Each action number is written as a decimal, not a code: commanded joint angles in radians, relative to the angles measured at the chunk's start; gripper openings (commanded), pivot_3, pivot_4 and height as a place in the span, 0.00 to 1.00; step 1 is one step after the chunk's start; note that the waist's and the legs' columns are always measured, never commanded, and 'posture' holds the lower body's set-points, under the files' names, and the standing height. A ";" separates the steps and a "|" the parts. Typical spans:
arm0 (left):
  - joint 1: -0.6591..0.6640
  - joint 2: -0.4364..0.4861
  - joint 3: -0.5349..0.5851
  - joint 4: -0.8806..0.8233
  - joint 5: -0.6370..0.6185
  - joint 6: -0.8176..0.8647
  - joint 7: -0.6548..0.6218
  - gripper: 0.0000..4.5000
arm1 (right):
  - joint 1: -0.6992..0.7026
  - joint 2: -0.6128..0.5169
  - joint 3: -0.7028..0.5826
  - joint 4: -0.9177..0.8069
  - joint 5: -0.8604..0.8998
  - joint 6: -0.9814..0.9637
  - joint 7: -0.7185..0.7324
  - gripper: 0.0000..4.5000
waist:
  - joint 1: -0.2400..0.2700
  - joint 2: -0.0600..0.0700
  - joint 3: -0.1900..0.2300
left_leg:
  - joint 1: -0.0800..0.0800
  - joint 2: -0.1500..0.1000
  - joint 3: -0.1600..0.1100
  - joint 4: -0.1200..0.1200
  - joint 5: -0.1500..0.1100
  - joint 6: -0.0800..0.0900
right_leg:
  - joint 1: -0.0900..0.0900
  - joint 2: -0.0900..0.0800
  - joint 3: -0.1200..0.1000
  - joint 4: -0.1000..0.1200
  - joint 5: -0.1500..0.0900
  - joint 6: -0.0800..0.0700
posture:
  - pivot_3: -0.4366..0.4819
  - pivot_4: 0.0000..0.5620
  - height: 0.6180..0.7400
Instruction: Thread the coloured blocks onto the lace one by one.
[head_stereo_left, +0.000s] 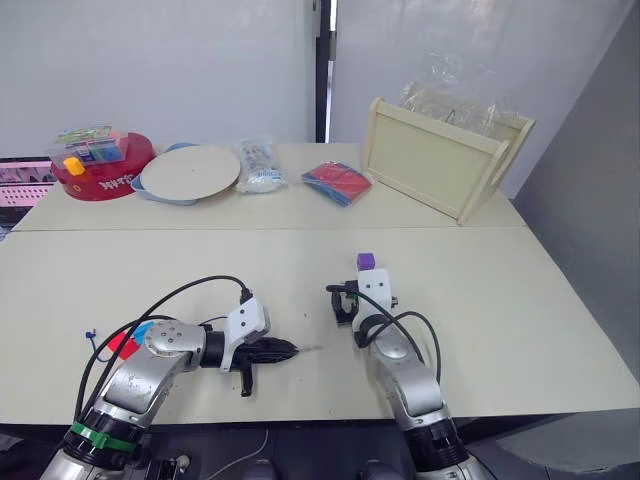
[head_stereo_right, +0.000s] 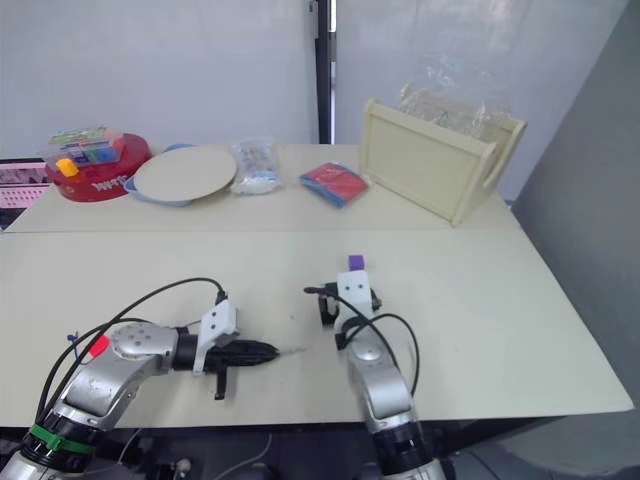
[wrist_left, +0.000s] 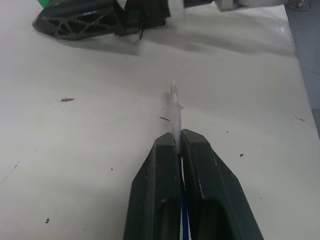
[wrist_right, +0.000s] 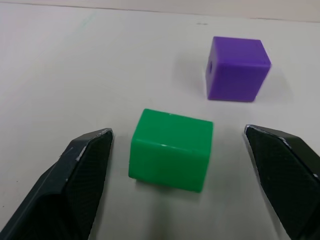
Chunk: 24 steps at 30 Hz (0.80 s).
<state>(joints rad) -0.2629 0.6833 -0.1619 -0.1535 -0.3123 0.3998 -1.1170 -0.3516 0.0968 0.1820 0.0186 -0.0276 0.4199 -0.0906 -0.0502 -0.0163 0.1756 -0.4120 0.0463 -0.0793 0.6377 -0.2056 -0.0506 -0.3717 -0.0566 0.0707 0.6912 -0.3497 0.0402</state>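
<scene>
My left gripper (head_stereo_left: 288, 350) is shut on the blue lace (wrist_left: 182, 220), low over the table. The lace's pale stiff tip (wrist_left: 174, 106) sticks out past the fingertips toward my right gripper. My right gripper (wrist_right: 177, 131) stands open on the table, with a green block (wrist_right: 170, 150) between its fingers and touching neither. A purple block (wrist_right: 237, 67) sits just beyond it, its hole facing sideways; it also shows as the purple block (head_stereo_left: 366, 261) in the left eye view. A red block (head_stereo_left: 122, 346) and a blue block (head_stereo_left: 142, 330) lie by my left forearm.
At the table's far side are a round red tub (head_stereo_left: 100, 178) with a yellow piece on it, a round pale plate (head_stereo_left: 190, 172), a plastic bag (head_stereo_left: 260, 165), a red and blue packet (head_stereo_left: 337, 182) and a tilted wooden tray (head_stereo_left: 440, 160). Black cables (head_stereo_left: 190, 288) loop over both arms.
</scene>
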 joint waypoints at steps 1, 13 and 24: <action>0.014 0.016 0.026 -0.032 -0.011 -0.005 0.003 0.00 | 0.004 0.055 0.002 -0.005 0.021 -0.037 0.004 0.70 | 0.000 0.000 0.000 | 0.000 0.000 0.000 0.000 0.000 0.000 | 0.000 0.000 0.000 0.000 0.000 0.000 | 0.48 0.27 1.00; 0.023 0.010 0.028 -0.006 -0.006 -0.040 0.007 0.00 | 0.118 -0.013 0.043 -0.183 0.083 -0.003 0.104 0.27 | 0.004 0.000 0.000 | 0.000 0.000 0.000 -0.001 0.000 0.000 | 0.000 0.000 0.000 0.000 0.000 0.000 | 0.48 0.27 1.00; -0.031 -0.019 0.004 0.060 0.004 -0.084 -0.015 0.00 | 0.396 -0.244 0.109 -0.493 0.262 0.130 0.407 0.27 | 0.004 0.000 0.000 | 0.001 0.000 0.000 -0.001 0.000 0.000 | 0.001 0.000 0.000 -0.001 0.000 0.000 | 0.48 0.27 1.00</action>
<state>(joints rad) -0.2802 0.6657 -0.1577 -0.0896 -0.3112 0.3366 -1.1220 0.0533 -0.1458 0.2969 -0.4449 0.2133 0.5145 0.2988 -0.0464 -0.0165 0.1756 -0.4106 0.0461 -0.0794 0.6365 -0.2057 -0.0505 -0.3702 -0.0566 0.0704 0.6897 -0.3497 0.0403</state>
